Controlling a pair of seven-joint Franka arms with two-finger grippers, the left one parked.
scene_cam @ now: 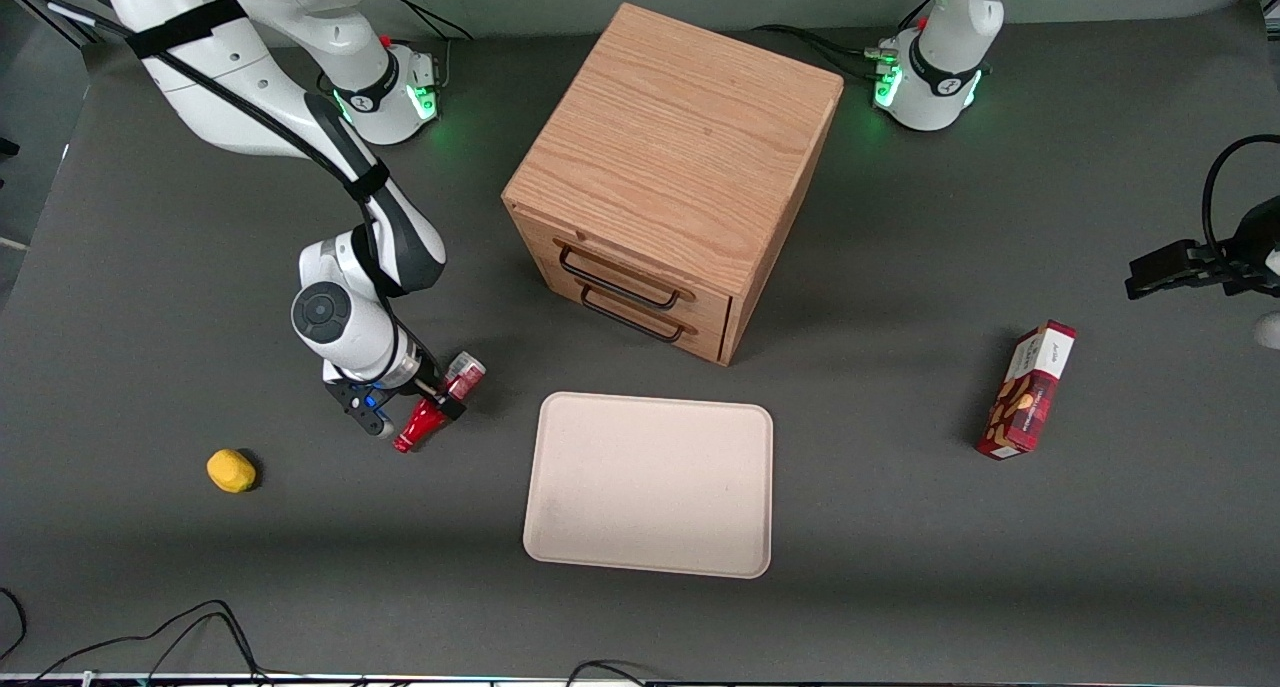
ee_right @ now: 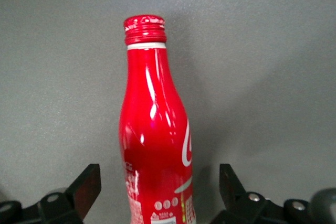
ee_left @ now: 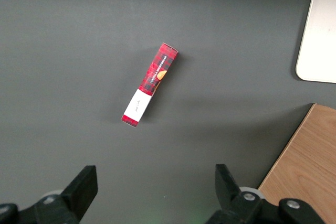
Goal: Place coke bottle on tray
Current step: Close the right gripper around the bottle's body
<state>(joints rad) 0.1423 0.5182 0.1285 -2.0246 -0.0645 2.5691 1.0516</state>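
Item 1. Bottle (scene_cam: 437, 410): red, with white script and a red cap. It lies on its side on the dark tabletop (scene_cam: 900, 567), near the tray's edge at the working arm's end, not on the tray. Its cap end points toward the front camera and its silvery base end away from it.

Item 2. Gripper (scene_cam: 425, 407): low over the bottle, at its middle. In the right wrist view the bottle (ee_right: 155, 140) runs lengthwise between the two fingers (ee_right: 86, 184), with a gap showing on each side. The jaws therefore stand apart, straddling the bottle but not clamped on it.

Item 3. Tray (scene_cam: 650, 482): pale pink, rounded corners, low rim. It lies flat in front of the cabinet, nearer the front camera, with nothing on it.

Item 4. Cabinet (scene_cam: 680, 167): wooden, two drawers with dark handles, both shut.

Item 5. Snack box (scene_cam: 1028, 390): red, lying toward the parked arm's end of the tabletop, well apart from the tray.

Item 6. Lemon (scene_cam: 231, 470): yellow, near the gripper, toward the working arm's end.

Status: early. The approach looks complete, with the jaws lined up around the bottle. Still to do, by my reading: close on the bottle, lift it, carry it sideways over the tray rim, set it down and release.
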